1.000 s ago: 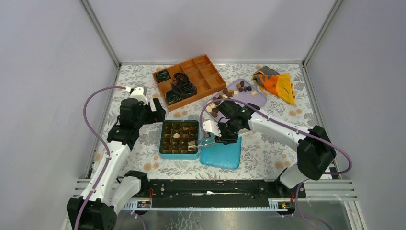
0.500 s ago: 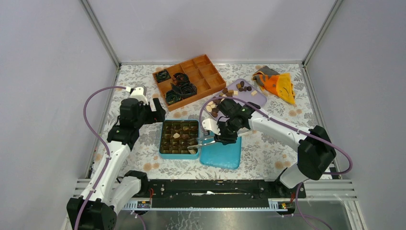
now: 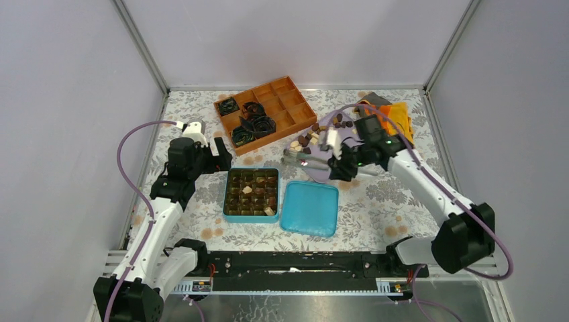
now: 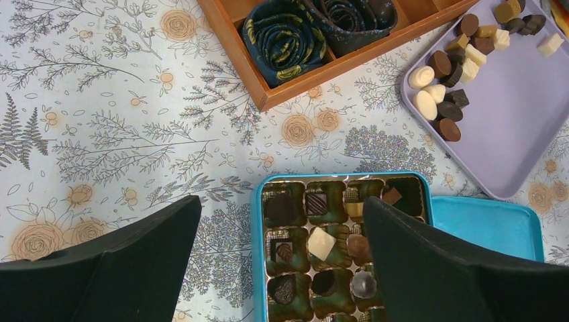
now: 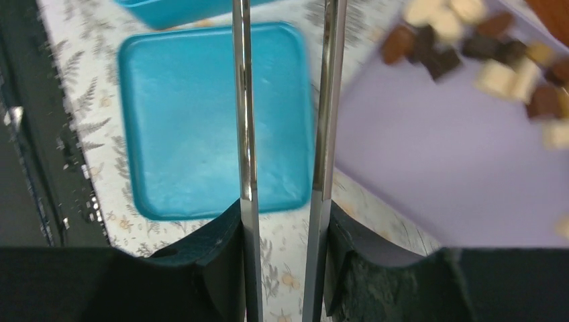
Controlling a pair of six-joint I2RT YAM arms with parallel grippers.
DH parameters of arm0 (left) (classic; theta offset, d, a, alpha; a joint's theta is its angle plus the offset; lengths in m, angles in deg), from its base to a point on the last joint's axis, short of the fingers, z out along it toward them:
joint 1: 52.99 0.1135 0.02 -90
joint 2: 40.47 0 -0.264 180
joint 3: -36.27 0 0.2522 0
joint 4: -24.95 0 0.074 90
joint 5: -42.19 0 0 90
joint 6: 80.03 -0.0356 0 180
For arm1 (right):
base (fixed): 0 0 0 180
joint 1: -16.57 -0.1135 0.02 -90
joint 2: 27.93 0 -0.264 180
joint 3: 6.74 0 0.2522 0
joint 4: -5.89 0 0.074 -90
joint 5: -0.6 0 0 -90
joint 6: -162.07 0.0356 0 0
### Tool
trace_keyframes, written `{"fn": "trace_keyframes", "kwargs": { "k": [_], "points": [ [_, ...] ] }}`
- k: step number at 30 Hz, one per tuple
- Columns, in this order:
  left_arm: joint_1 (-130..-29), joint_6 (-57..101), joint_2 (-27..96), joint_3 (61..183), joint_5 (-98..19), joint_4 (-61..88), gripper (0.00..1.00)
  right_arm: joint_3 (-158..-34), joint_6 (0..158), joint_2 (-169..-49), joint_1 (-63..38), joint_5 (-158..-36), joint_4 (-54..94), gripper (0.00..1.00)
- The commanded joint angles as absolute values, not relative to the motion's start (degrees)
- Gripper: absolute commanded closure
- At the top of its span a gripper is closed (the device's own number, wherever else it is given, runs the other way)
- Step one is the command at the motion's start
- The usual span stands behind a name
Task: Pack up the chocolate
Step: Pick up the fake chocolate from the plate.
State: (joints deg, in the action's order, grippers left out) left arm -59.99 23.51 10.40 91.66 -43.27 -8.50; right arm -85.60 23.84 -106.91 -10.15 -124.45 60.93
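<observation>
Here, tongs [image 5: 330, 100] tips cut off; chocolate [image 5: 496, 75] blurred.

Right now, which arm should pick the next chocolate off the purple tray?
Right. The right gripper holds the tongs, tips close to the chocolates on the purple tray. The left gripper hangs open by the blue box, holding nothing.

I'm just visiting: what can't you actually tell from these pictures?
Tongs tips: cut off by the top edge in the right wrist view; too small from above to tell if they carry anything.
Loose chocolates: blurred in the right wrist view.
Box: near rows cut off by the bottom edge, one side behind a finger, left wrist view.
Cloth: partly behind the right arm, top view.
</observation>
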Motion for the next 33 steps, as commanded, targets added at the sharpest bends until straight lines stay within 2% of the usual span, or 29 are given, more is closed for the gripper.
{"fn": "trace_keyframes", "kwargs": {
  "k": [1, 10, 18, 33],
  "points": [
    [-59.76, 23.5, 9.52, 91.58, -43.35, -5.47, 0.01, -81.12, 30.41, -100.56, -0.67, -129.08, 52.95, 0.57],
    [-59.75, 23.68, 9.11, 91.47, -42.62, -5.26, 0.01, -76.93, 37.3, -103.69, 9.24, -117.59, 46.75, 0.57],
    [-59.74, 23.77, 8.92, 91.43, -42.13, -5.22, 0.01, -79.69, 38.35, -110.93, 10.59, -105.53, 45.16, 0.56],
    [-59.75, 23.75, 8.84, 91.43, -42.17, -5.2, 0.01, -91.01, 37.17, -126.63, 10.51, -102.76, 49.71, 0.56]
  ]
}}
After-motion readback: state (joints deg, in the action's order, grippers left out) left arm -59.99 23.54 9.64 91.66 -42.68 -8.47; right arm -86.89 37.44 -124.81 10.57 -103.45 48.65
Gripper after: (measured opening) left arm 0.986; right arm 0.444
